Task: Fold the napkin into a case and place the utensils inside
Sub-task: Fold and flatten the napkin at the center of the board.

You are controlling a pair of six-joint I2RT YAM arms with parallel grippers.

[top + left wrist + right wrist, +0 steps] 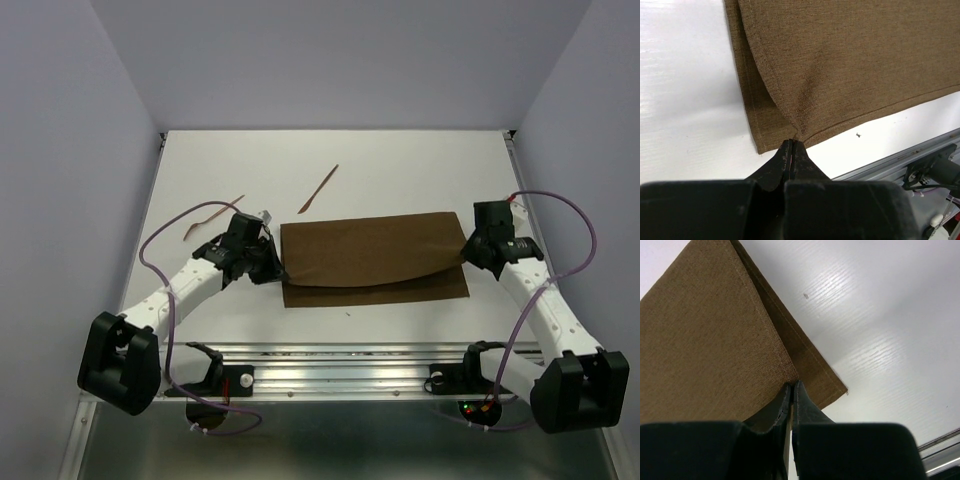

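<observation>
Only the top view takes in the whole white table (400, 160). On it lies one thin dark brown woven fabric napkin (370, 255), near the middle, doubled over so that two layers show. The lower layer peeks out as a strip along the 6 o'clock edge. The same view alone shows the thin, slightly curved reddish-brown stick utensils (318, 189). There are two, both bare on the table and apart from the cloth. One is just off the napkin's far left corner at about 11 o'clock. The second utensil (212, 217) is farther out at about 10 o'clock, beyond the left arm's wrist.

The black left gripper (280, 270) meets the napkin at its 9 o'clock end and the black right gripper (466, 252) at its 3 o'clock end. From above, the jaws are too small to read.

The wrist views settle it. In the left wrist view the two fingers are pressed together, pinching the hem of the upper layer at its corner, and the cloth puckers into creases that fan away from the tips. The lower layer lies flat beneath and beside them. In the right wrist view the fingers are likewise clamped on the upper layer's corner, with the lower layer's corner jutting out toward 4 o'clock on the tabletop.

A silver metal rail (925, 150) at the table's near edge appears at 4 o'clock in the left wrist view. One small dark speck (858, 134) sits on the table near the hem.
</observation>
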